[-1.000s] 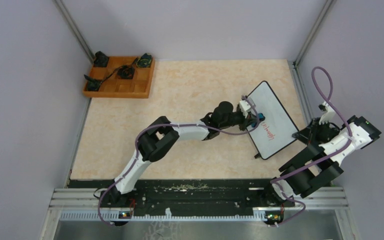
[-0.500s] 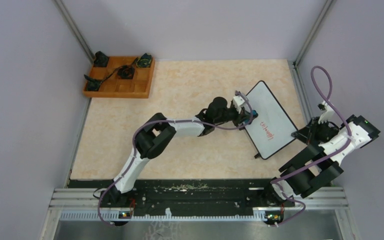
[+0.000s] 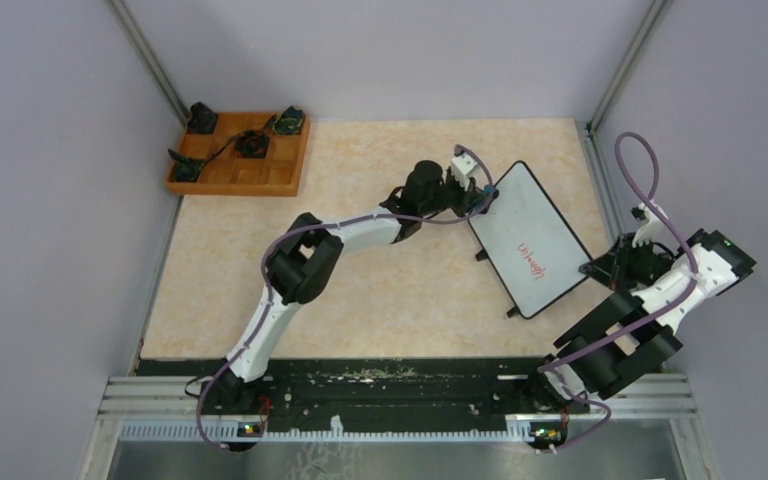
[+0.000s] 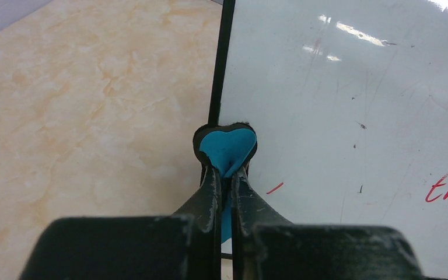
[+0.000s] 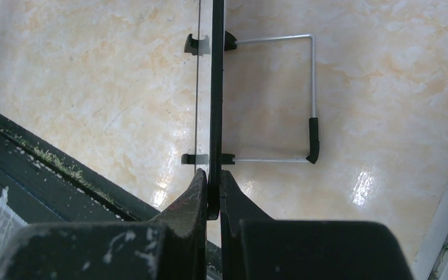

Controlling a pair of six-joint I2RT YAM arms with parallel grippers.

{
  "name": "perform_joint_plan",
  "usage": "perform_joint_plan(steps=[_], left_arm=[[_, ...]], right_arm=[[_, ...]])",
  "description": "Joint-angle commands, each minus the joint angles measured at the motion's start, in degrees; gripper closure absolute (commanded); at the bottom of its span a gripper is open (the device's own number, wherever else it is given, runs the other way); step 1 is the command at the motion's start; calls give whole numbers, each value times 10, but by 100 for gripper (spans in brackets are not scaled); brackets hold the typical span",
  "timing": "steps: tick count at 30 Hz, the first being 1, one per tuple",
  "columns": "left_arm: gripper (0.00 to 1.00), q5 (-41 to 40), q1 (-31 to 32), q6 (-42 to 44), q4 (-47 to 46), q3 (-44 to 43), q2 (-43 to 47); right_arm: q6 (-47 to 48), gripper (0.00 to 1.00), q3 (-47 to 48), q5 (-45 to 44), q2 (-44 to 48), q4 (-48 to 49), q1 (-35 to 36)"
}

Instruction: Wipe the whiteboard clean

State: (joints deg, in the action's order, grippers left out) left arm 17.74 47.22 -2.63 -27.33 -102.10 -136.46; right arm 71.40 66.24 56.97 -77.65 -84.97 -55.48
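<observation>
R gripper [image 5: 213, 174] pinches whiteboard [image 3: 525, 235] edge so we hold it steady; L gripper [image 4: 226, 170] clamps eraser [image 4: 227, 147] at frame.

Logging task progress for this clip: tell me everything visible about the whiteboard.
The whiteboard is glossy white, rectangular, with rounded corners, a thin black frame, small black feet and a wire stand behind. Red handwriting marks its near half. It sits on the table, right of middle. The right gripper clamps its right edge; the left gripper holds a blue eraser at its far-left frame.
</observation>
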Motion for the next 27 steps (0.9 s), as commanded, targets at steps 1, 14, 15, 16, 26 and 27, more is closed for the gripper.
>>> perform_joint_plan(steps=[1,14,15,16,26,27], left_arm=[[100,19,19,-1,3,-6,-12],[100,14,77,-10,-57,94,24],[100,7,77,-9,-59,100,25],[100,0,75,-7,-60,106,25],[100,-21,20,-14,-53,120,17],[100,-21,17,-14,-53,120,17]], right_arm=[[49,100,-25,-63,2,-10,20],[47,100,-20,-64,4,-9,21],[47,100,-20,-63,4,-10,21],[47,100,-20,-63,5,-9,22],[50,100,-25,-64,7,-10,22],[50,100,-25,-64,6,-9,22]])
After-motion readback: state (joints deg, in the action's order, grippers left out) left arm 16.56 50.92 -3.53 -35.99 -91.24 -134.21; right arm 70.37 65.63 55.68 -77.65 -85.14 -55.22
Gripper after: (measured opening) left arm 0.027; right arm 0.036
